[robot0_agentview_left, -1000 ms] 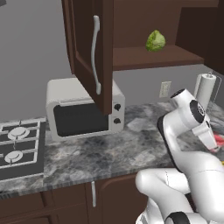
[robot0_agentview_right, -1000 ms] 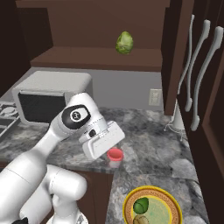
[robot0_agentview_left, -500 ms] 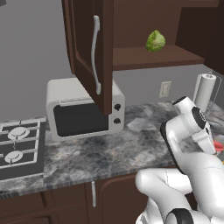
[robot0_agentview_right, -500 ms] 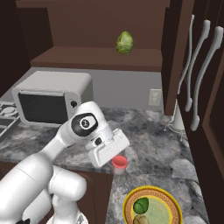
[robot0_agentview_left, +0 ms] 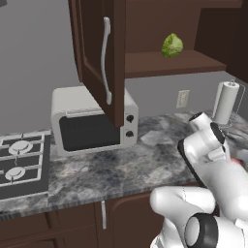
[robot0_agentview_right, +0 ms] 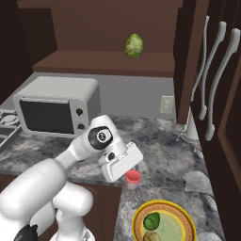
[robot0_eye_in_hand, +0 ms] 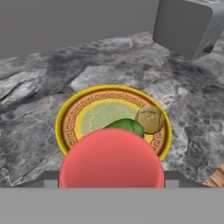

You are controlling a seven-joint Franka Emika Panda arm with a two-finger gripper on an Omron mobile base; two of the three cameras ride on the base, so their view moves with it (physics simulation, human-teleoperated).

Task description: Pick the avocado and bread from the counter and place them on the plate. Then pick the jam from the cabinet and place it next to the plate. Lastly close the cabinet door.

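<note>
My gripper (robot0_agentview_right: 130,172) is shut on the small red jam (robot0_agentview_right: 132,177) jar and holds it just above the grey marbled counter (robot0_agentview_right: 160,157), a little up and left of the plate (robot0_agentview_right: 183,217). The orange-rimmed plate carries the dark green avocado (robot0_agentview_right: 151,220) and the golden-brown bread (robot0_agentview_right: 151,236). In the hand view the jam (robot0_eye_in_hand: 111,159) fills the foreground, with the plate (robot0_eye_in_hand: 65,118), avocado (robot0_eye_in_hand: 127,125) and bread (robot0_eye_in_hand: 150,119) beyond it. The cabinet door (robot0_agentview_left: 99,53) stands wide open, and the cabinet (robot0_agentview_left: 164,63) shelf is exposed.
A pale green leafy ball (robot0_agentview_left: 172,45) sits on the cabinet shelf. A grey microwave (robot0_agentview_left: 92,118) stands on the counter under the open door, a stove (robot0_agentview_left: 22,164) lies to its left, and a paper towel roll (robot0_agentview_left: 225,101) is at the back right. Tall doors with silver handles (robot0_agentview_right: 212,84) line the right.
The arm has carried the jam lower and to the right in the right base view, closer to the plate. Plate, avocado and bread have stayed put.
</note>
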